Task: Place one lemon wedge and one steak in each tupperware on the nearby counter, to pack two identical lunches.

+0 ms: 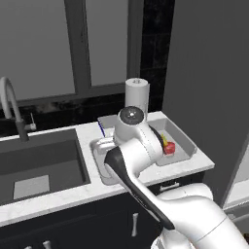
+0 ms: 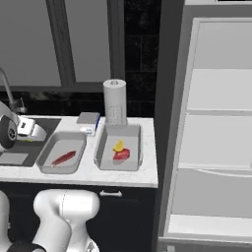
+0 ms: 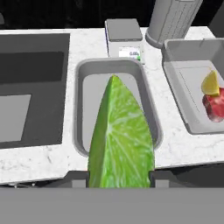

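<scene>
My gripper is shut on a green lemon wedge, holding it point up over the front of the left tupperware. That grey tray holds a red steak, which the wedge hides in the hand view. The right tupperware contains a yellow lemon wedge beside a red steak. Both trays sit on the white marble counter. My arm covers most of the left tray in the left base view.
A paper-towel roll stands behind the right tray. A small grey box lies behind the left one. The dark sink and faucet are to the left. An open fridge stands on the right.
</scene>
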